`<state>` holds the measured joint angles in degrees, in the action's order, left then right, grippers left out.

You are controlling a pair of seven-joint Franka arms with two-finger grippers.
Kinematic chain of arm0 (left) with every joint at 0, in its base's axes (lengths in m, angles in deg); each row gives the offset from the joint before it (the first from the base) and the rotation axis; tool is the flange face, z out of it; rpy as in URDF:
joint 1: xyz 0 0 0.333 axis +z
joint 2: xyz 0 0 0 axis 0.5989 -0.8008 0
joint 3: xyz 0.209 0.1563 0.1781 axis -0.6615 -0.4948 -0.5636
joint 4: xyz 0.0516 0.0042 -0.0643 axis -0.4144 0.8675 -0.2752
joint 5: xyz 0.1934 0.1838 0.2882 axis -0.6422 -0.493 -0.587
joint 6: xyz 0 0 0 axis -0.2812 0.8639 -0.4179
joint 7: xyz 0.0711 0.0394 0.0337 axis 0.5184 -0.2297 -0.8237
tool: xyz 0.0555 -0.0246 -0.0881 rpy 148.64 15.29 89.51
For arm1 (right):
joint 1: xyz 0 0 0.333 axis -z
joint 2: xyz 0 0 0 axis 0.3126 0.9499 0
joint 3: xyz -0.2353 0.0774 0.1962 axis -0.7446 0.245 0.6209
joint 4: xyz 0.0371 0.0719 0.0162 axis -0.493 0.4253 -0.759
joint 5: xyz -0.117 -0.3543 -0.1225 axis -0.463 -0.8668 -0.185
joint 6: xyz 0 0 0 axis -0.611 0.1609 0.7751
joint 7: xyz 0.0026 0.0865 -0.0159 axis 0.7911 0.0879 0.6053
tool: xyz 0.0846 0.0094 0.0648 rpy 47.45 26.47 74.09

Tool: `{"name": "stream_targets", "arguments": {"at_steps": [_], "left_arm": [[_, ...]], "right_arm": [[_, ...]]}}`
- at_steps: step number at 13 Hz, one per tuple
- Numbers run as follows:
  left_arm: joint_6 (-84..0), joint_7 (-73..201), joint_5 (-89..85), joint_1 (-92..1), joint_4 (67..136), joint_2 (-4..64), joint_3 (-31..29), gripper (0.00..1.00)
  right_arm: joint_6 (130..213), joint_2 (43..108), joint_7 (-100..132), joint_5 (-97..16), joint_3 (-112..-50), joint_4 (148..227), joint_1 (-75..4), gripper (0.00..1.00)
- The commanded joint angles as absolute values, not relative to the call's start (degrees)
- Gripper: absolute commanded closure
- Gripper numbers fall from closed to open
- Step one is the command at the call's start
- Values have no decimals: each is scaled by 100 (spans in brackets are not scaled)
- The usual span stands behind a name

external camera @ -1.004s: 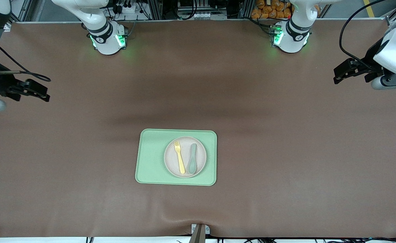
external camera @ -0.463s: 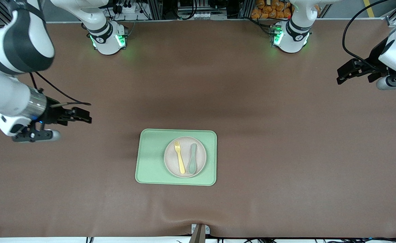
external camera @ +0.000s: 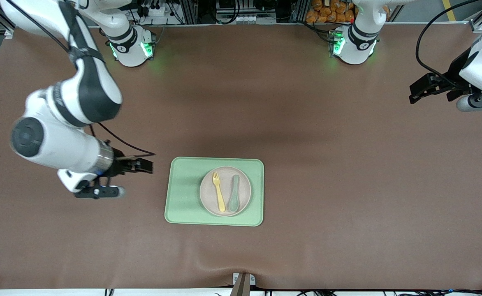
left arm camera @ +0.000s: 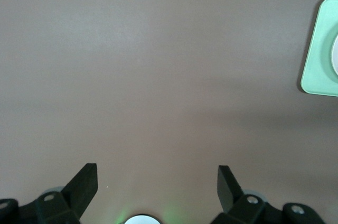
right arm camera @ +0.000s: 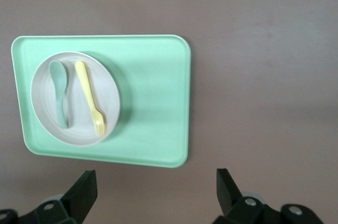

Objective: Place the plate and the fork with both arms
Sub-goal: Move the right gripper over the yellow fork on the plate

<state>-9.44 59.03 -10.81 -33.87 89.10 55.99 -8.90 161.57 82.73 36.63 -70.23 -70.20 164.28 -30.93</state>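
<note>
The fork (external camera: 218, 197) and spoon (external camera: 234, 198) are seen on the plate (external camera: 225, 171), which is set on the tray (external camera: 185, 193). The right end effector (external camera: 145, 166) is held released over the worktop (external camera: 348, 185) beside the tray. The left end effector (external camera: 418, 89), also released, is held at its arm's end of the worktop.

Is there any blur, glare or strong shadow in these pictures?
Front view: soft dark shadow bands cross the table above the tray; green glow by both arm bases. Right wrist view: the plate throws a soft shadow on the tray, all sharp. Left wrist view: soft pale sheen at upper left, green glow at the bottom edge.
</note>
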Motion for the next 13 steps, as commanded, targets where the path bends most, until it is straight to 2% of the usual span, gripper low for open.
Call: {"name": "stream_targets", "arguments": {"at_steps": [1, 3, 5, 6, 9, 13], "left_arm": [[-870, 6005, -1173, -3363, 8971, 5675, -865, 0], [-888, 6005, -1164, -3354, 9033, 5693, -874, 0], [-888, 6005, -1164, -3354, 9042, 5693, -874, 0], [-888, 6005, -1155, -3363, 9033, 5693, -865, 0], [-914, 6005, -1138, -3363, 9033, 5693, -865, 0], [-914, 6005, -1129, -3354, 9033, 5701, -874, 0]], "right_arm": [[16362, 9097, 4049, -7314, -7078, 15563, -3464, 0], [17230, 9475, 4584, -7333, -7087, 15571, -3771, 6], [17733, 9836, 4718, -7455, -7087, 15562, -3948, 14], [17866, 10003, 4762, -7499, -7087, 15544, -3983, 17], [18043, 10241, 4824, -7649, -7148, 15544, -4290, 18], [18165, 10452, 4850, -7658, -7236, 15448, -4581, 36]]}}
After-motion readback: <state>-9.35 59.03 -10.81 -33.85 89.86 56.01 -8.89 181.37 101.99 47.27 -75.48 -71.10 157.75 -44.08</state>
